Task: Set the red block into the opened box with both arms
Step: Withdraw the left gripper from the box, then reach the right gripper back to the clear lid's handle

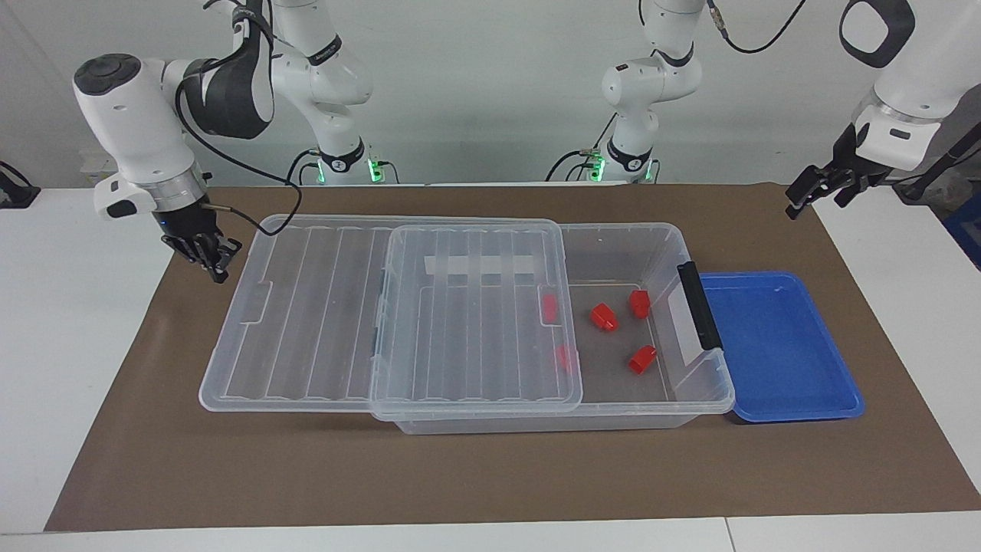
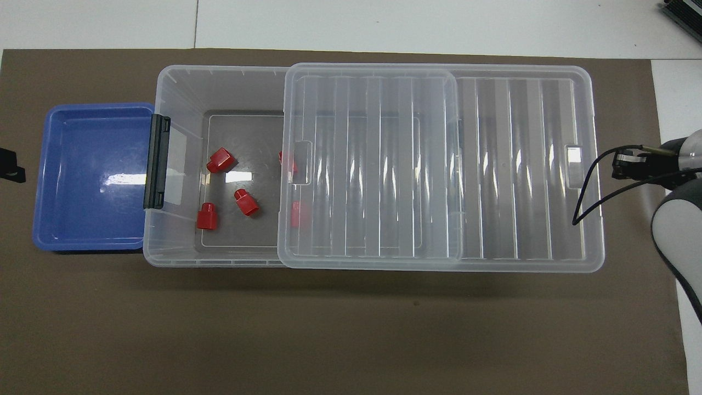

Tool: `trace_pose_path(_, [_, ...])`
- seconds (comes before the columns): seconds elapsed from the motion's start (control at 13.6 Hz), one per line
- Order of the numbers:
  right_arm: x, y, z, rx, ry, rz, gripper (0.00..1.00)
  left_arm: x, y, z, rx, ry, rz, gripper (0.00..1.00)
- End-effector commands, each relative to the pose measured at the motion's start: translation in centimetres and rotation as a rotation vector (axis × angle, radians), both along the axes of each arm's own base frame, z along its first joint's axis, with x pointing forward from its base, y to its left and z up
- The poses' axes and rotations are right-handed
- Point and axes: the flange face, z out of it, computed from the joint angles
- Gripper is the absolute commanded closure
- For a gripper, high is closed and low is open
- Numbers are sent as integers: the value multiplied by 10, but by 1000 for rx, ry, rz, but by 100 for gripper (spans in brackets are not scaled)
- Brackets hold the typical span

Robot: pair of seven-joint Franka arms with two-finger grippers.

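A: Red blocks [image 1: 604, 316] all lie on the floor of the box [image 1: 701, 402], at its open end by the dark handle [image 1: 698, 305]. Three in plain sight, two more showing dimly through the edge of the lid [image 1: 475, 314]. Blue tray [image 1: 782, 349] at the left arm's end of the brown mat [image 1: 490, 475] holds nothing.

B: Risks from here?

A: Lid sits slid toward the right arm's end, overhanging the box. If the right gripper [image 1: 205, 251] pushes it back unevenly, I judge it could skew or ride up on the rim. Two blocks lie close under the lid's edge, but low on the floor, so jamming seems unlikely.

B: Grippers?

A: Right one hangs just beside the middle of the lid's short end at the mat's edge, fingertips together, nothing in them; contact with the lid I can't confirm. Left gripper [image 1: 814, 186] is up by the middle of the mat's edge at its own end, jaws spread wide, empty, well clear of box and tray.
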Motion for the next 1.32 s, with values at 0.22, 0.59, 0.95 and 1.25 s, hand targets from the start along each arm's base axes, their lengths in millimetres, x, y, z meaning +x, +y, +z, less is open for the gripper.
trace_pose_path(0.22, [-1, -17, -28, -5, -14, 38, 100, -26, -8, 26, 16, -26, -31, 0])
trace_pose_path(0.59, [4, 11, -33, -3, -7, 96, 100, -34, -10, 22, 17, -11, -32, 0])
trace_pose_path(0.95, [1, 56, -36, 3, 47, 184, 100, -35, -12, 15, 18, -15, -35, 0])
trace_pose_path(1.25, [-4, 120, -36, 78, 58, 265, 100, -37, -15, 11, 20, -24, -39, 0])
